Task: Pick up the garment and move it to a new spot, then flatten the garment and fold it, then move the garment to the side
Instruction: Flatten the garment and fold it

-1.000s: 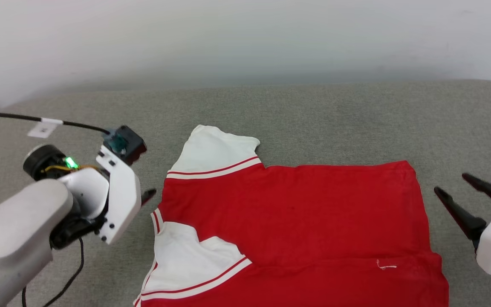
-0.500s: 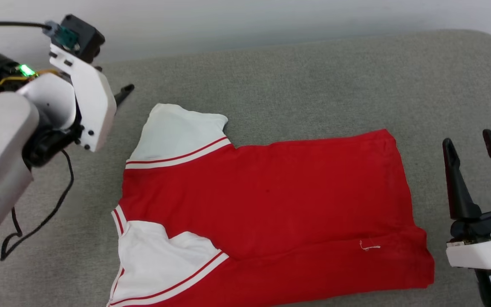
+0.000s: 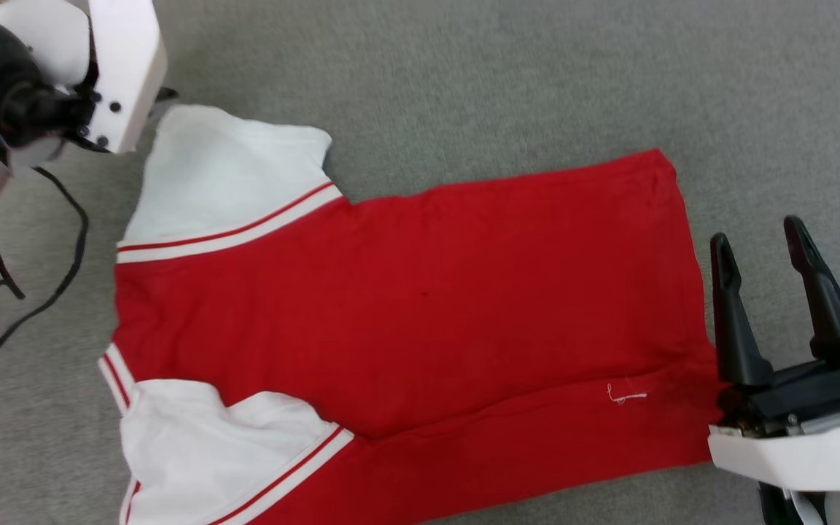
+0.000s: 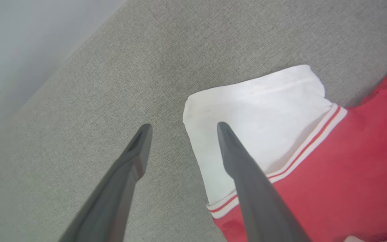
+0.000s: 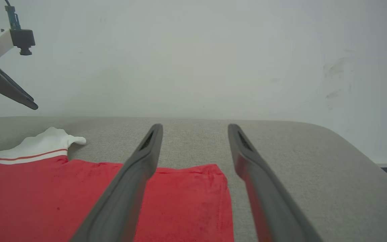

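NEAR, right gripper (image 3: 755, 230): spread wide, gripping nothing, just beside the garment (image 3: 420, 306)'s bottom edge | MID, garment: lying flat on the grey cushion (image 3: 507, 87), white sleeves toward the left | FAR, left gripper (image 4: 183, 125): gaping, empty, hovering over the far sleeve (image 3: 223, 175)'s outer edge

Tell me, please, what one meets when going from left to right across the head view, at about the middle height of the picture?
black cable → garment, first its white sleeves, then its red body → white thread lying on the red cloth → right gripper, jaws open, at the garment's right edge.
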Motion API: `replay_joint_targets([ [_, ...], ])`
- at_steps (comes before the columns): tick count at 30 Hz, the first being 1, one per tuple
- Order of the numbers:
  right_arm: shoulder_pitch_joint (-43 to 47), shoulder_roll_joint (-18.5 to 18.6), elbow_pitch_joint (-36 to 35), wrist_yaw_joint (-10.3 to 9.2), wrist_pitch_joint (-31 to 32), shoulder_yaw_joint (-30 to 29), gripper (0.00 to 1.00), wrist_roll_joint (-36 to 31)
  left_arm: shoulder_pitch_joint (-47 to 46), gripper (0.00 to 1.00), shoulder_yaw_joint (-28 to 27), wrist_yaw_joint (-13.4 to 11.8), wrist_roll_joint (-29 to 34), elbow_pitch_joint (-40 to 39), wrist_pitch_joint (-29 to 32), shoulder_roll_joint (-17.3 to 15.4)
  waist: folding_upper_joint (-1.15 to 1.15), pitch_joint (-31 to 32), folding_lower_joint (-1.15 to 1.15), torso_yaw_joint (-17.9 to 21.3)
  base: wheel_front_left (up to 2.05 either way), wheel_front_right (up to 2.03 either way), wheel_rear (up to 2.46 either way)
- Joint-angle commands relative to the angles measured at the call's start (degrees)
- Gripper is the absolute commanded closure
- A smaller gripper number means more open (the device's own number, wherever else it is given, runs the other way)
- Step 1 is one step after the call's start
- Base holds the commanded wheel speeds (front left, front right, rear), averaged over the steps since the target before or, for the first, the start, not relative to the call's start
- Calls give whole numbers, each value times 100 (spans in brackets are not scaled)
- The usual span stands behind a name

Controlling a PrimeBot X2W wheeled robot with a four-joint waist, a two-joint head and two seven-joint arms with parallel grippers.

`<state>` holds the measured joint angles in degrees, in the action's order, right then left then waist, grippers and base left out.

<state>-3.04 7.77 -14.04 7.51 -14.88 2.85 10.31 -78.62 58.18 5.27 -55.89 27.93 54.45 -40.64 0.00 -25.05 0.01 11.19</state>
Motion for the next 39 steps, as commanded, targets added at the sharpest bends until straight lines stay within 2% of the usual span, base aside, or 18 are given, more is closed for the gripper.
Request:
replay_joint_targets([
  [1, -164, -45, -24, -5, -27, 53, 0, -37, -150, 0, 16, -18, -77, 45, 262, 2, 0, -399, -1, 205, 0, 0, 0],
  [9, -503, -84, 69, -5, -32, 148, 0, -21, -309, 0, 388, -20, 203, 218, 909, -110, 0, -878, -1, 372, 0, 0, 0],
  [14, -538, -110, 136, -5, -32, 130, 0, 7, -82, 0, 513, -2, 161, 265, 990, -137, 0, -928, -1, 390, 0, 0, 0],
  [15, -537, -109, 150, -5, -32, 122, 0, 11, -38, 32, 507, 11, 125, 249, 965, -129, 0, -924, -1, 385, 0, 0, 0],
  [16, -530, -107, 165, -5, -32, 113, 0, 14, 1, 100, 492, 24, 81, 231, 945, -110, 0, -909, -1, 375, 0, 0, 0],
  [23, -643, 62, 264, -5, -32, -96, 0, 18, 5, 100, 477, 110, 32, 104, 670, -90, 0, -511, -1, 235, 0, 0, 0],
  [27, -850, 384, 393, -5, -24, -322, 0, 31, 67, 100, 469, 157, 10, 29, 366, -15, 0, -152, -1, 104, 0, 0, 0],
  [30, -1110, 759, 389, -5, 200, -417, 0, 57, 156, 100, 460, 178, -70, -79, 154, 41, 0, 77, -1, -24, 0, 0, 0],
  [35, -1573, 1412, 444, -5, 1170, -346, 0, 246, 274, 100, 553, 205, -120, -404, -185, 64, 0, 375, -1, -246, 0, 0, 0],
  [39, -1995, 2185, 794, -5, 2524, 81, 0, 877, 402, 100, 644, 209, -165, -751, -445, 32, 0, 519, -1, -430, 0, 0, 0],
])
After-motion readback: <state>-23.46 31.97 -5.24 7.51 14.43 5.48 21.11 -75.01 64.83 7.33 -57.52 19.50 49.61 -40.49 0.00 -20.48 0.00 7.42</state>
